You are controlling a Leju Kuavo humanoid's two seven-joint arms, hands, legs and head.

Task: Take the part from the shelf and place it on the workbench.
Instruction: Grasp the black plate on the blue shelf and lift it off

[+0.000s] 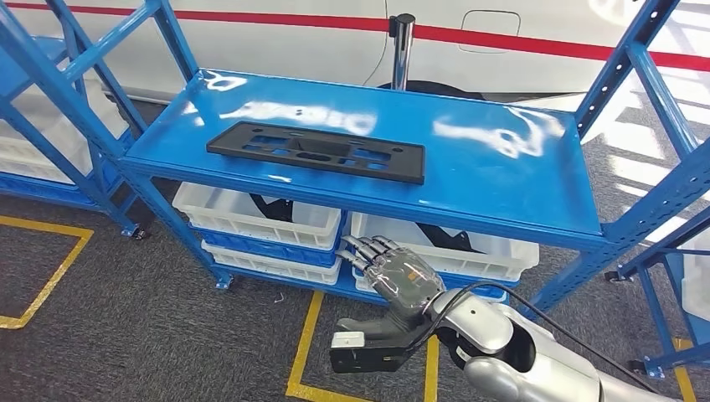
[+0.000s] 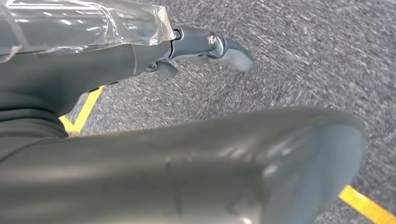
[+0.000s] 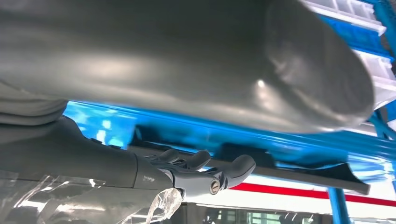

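Right hand (image 1: 400, 276) empty, fingers spread in front of the shelf (image 1: 519, 180); we risk clipping its edge reaching for the part (image 1: 316, 151).

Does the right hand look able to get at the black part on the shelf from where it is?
Probably yes. The right hand sits in front of the shelf's front edge, and nothing stands around the black part.

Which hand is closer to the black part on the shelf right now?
Right. The right hand is raised in front of the shelf's front edge, not touching the black part. The left hand hangs over the carpet floor, away from the shelf.
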